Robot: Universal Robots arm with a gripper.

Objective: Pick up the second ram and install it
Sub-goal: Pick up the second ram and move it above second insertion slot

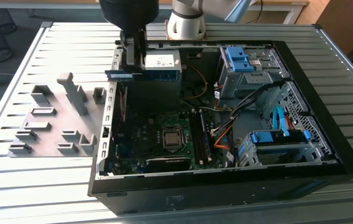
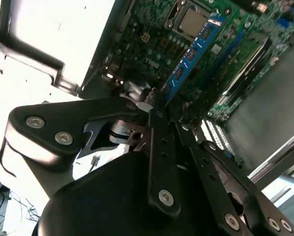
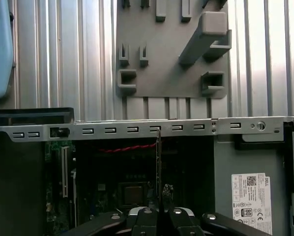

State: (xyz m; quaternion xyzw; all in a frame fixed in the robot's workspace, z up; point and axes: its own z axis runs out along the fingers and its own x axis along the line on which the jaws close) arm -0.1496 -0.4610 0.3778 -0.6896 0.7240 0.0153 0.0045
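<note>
The gripper (image 1: 133, 67) is clamped near the middle of the memory stick (image 1: 121, 74) and holds it in the air above the rear of the open computer case (image 1: 226, 191). In the second wrist view the stick hangs over the motherboard (image 2: 152, 34). The grey holder plate (image 1: 49, 135) lies beside the case. The pick-up looks done, with the carry toward the slots (image 1: 200, 140) in hand. Seating calls for lining the stick's edge with a free slot, then a straight push down.
</note>
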